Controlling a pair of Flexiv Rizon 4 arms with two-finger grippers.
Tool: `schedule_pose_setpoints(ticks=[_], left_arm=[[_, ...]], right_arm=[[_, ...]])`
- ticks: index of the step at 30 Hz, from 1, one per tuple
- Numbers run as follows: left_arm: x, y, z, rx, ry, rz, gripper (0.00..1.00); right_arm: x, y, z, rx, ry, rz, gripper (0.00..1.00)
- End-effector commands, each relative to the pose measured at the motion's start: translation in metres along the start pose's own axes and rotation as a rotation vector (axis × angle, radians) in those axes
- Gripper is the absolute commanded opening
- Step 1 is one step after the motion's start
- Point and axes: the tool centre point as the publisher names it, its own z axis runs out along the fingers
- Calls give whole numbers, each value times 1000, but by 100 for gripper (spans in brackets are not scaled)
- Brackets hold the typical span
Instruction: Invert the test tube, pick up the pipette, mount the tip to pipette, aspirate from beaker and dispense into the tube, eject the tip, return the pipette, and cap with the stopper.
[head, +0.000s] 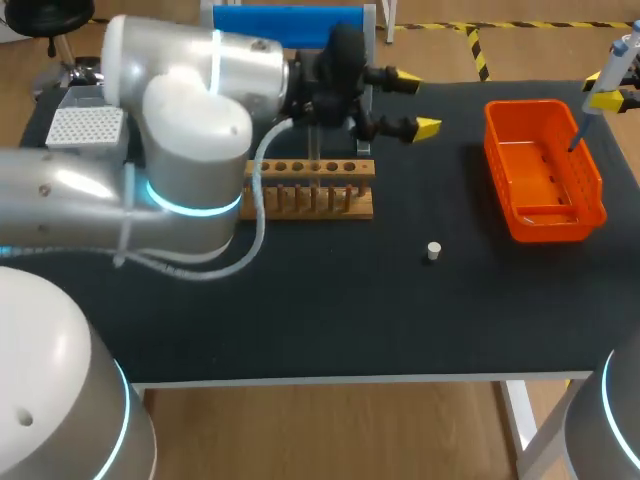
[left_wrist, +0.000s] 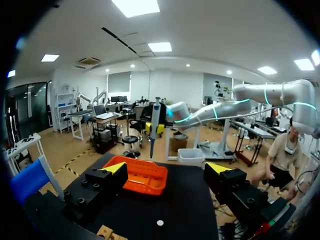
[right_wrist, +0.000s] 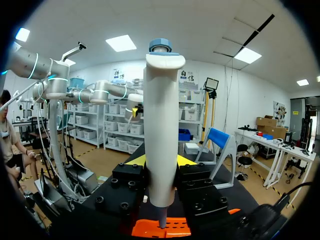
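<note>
My right gripper (head: 610, 90) is shut on the white and blue pipette (head: 612, 62), held upright at the table's far right. Its thin end (head: 578, 135) hangs over the orange bin (head: 543, 170). In the right wrist view the pipette (right_wrist: 161, 130) stands between the yellow fingertips (right_wrist: 136, 160), above the bin (right_wrist: 162, 227). My left gripper (head: 412, 102) hovers open and empty just past the wooden tube rack (head: 310, 190). It looks toward the bin (left_wrist: 142, 175) and the pipette (left_wrist: 155, 120). A small white stopper (head: 433, 250) lies on the black mat. I see no beaker.
A white tip box (head: 85, 127) stands at the far left, partly behind my left arm. A blue stand (head: 290, 25) is at the table's back edge. The mat's front half (head: 330, 320) holds nothing but the stopper (left_wrist: 160, 223).
</note>
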Motion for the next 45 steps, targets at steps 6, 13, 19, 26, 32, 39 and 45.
schedule_pose_setpoints(ticks=[6, 13, 19, 26, 32, 39, 45], left_arm=[[18, 21, -40, 113, -104, 24, 100], [14, 29, -51, 137, -137, 42, 100], [6, 33, -57, 148, -132, 50, 100], [-6, 38, -64, 172, -112, 75, 100], [-13, 40, -67, 180, -107, 76, 100], [-17, 40, -67, 211, -107, 71, 100], [-17, 41, -67, 218, -111, 63, 100]], right_arm=[[0, 1, -1, 3, 2, 0, 0], [0, 1, -1, 3, 2, 0, 0], [0, 1, -1, 3, 2, 0, 0], [0, 1, -1, 3, 2, 0, 0], [0, 1, -1, 3, 2, 0, 0], [0, 1, -1, 3, 2, 0, 0], [0, 1, -1, 3, 2, 0, 0]])
